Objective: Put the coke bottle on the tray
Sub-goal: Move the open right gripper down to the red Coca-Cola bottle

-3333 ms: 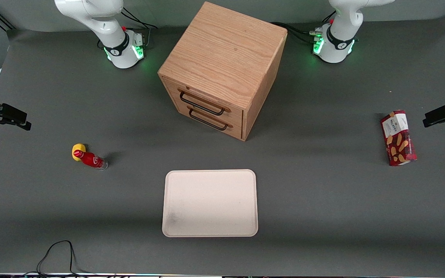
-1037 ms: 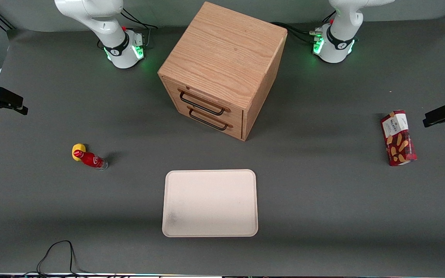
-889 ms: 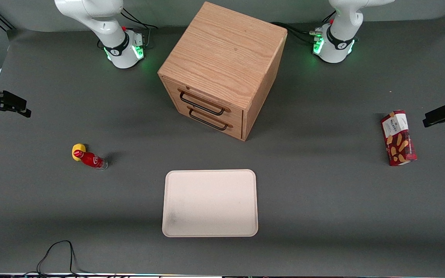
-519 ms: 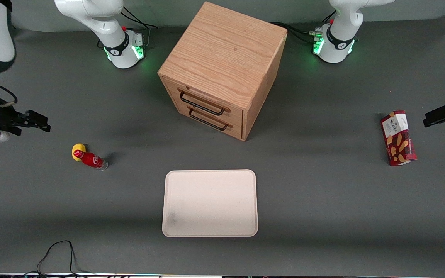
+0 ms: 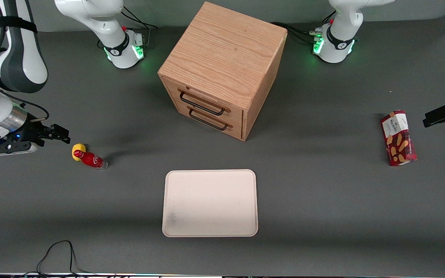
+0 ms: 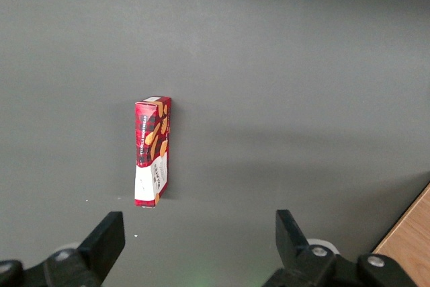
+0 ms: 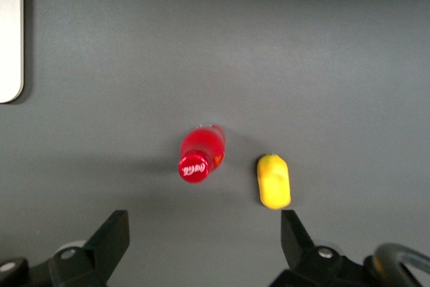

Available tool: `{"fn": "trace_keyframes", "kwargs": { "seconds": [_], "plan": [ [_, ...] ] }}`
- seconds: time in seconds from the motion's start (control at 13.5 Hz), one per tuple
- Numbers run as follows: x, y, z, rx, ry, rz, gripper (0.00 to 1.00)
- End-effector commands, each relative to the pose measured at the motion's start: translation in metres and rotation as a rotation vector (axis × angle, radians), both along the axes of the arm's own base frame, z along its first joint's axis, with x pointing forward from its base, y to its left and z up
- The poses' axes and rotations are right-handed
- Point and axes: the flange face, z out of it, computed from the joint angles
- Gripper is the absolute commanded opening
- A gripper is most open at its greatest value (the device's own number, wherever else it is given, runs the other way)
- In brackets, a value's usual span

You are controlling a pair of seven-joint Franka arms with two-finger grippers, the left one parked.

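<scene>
The tool hangs spread wide near the coke bottle, which stands on the table apparently touching a yellow lump, well apart from the tray; the wide spread suits straddling the cap.

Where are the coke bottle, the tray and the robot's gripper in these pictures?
coke bottle (image 5: 91, 159): front view, on its red label.
tray (image 5: 209, 202): front view, on its bare flat middle.
gripper (image 7: 205, 236): right wrist view, midway between its open fingertips, above the table near the bottle.
</scene>
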Motion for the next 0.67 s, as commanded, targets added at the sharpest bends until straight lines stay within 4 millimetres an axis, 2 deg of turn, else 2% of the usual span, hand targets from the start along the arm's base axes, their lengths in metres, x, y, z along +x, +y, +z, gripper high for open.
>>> {"fn": "trace_keyframes", "kwargs": {
  "seconds": [0.0,0.3,0.59],
  "plan": [
    [0.003,0.009,-0.024,0.013,-0.019,0.019,1.00],
    [0.008,0.012,-0.065,-0.003,-0.047,0.022,1.00],
    [0.012,0.017,-0.088,-0.004,-0.046,0.030,1.00]
  ]
}}
